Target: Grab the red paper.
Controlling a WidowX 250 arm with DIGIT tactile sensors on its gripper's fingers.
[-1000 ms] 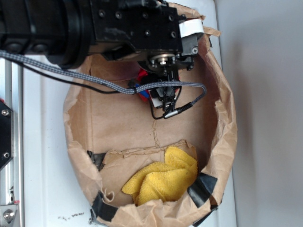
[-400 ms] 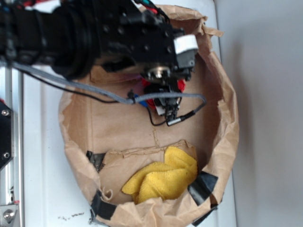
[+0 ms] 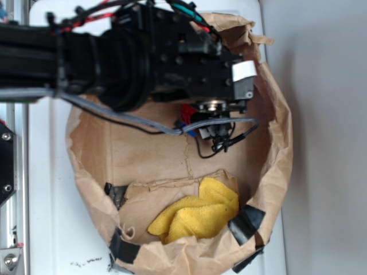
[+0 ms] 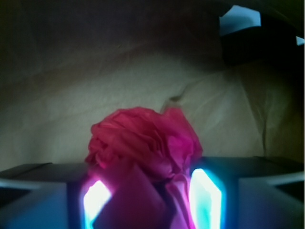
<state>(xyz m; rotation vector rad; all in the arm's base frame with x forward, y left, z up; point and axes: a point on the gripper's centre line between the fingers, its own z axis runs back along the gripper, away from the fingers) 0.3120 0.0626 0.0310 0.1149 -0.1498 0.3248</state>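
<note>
The red paper (image 4: 143, 143), a crumpled rose-like wad, sits between my gripper's (image 4: 150, 202) two fingers (image 4: 206, 195) in the wrist view, pressed on both sides. In the exterior view only a small red patch of the paper (image 3: 188, 110) shows under the black wrist, inside the brown paper bag (image 3: 281, 166). My gripper (image 3: 200, 123) is mostly hidden there by the arm and cables. The gripper is shut on the red paper.
A yellow fuzzy cloth (image 3: 198, 217) lies in the bag's near end. The bag's brown walls (image 4: 71, 95) rise all round the gripper. Black tape patches (image 3: 246, 223) hold the bag's rim. A metal rail (image 3: 7, 166) runs along the left.
The arm and gripper have shifted to the right inside the bag, and the bag's left wall has been pulled outward. The yellow cloth has not moved.
</note>
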